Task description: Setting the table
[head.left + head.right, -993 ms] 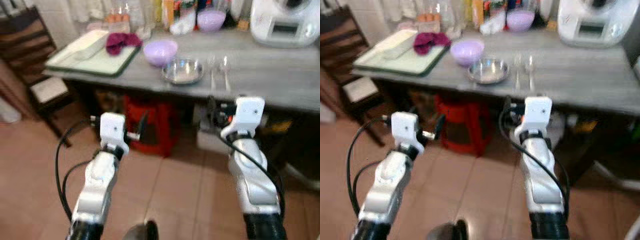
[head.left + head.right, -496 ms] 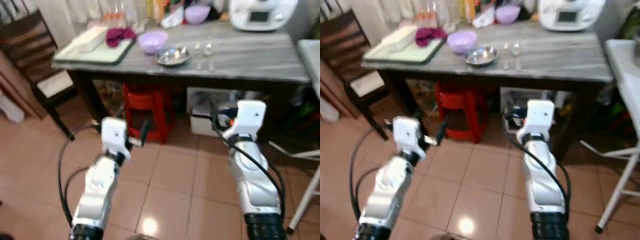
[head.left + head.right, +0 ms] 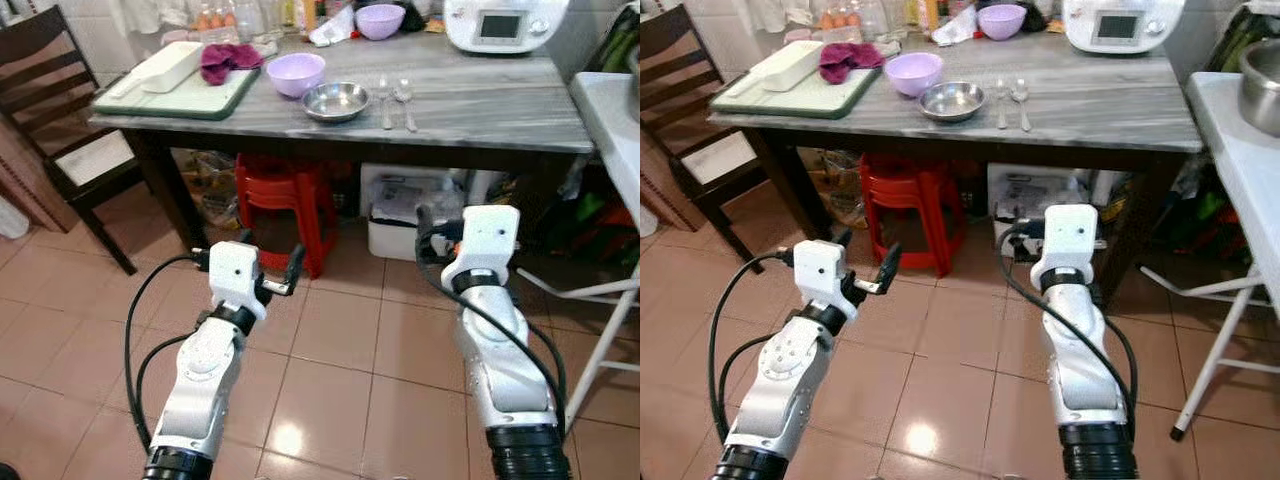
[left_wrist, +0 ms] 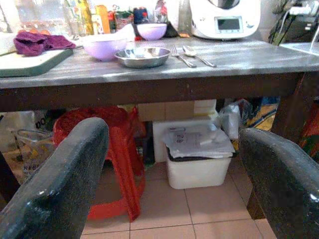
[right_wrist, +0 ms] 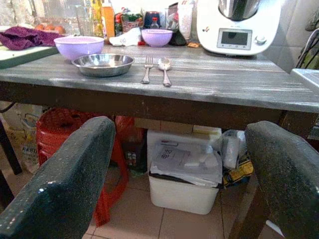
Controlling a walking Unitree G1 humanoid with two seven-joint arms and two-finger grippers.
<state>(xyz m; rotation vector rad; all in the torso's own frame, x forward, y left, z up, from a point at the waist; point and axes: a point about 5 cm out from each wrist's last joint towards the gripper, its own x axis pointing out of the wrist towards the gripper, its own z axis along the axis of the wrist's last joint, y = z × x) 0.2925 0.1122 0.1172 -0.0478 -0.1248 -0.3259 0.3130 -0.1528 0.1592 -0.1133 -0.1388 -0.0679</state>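
Where the robot stands: back from the desk [image 3: 480, 105], both arms raised in front over the tiled floor, well apart from anything on top.
Left pincer [image 4: 174, 189]: fingers spread wide, nothing between them, pointed toward the desk's front edge.
Right pincer [image 5: 174, 184]: also spread and empty, aimed at the desk.
Steel bowl [image 3: 335, 100]: sits near the desk's front edge, just beside the lilac bowl [image 3: 295, 73] — probably light and rigid, but its polished wall looks slippery, so I'd pinch across the rim rather than the curved side.
Lilac bowl: looks like plastic; light, forgiving, the rim again the likely hold.
Fork [image 5: 147, 69] and spoon [image 5: 164, 69]: lie side by side right of the steel bowl, flat on the desk — thin and low, likely hard to get under; the middle of the handle seems the best spot.
Tray [image 3: 190, 100]: at the desk's left end, carrying a white box and a crumpled purple cloth [image 3: 225, 58].
Risk: metal on smooth stone may skate away when nudged.
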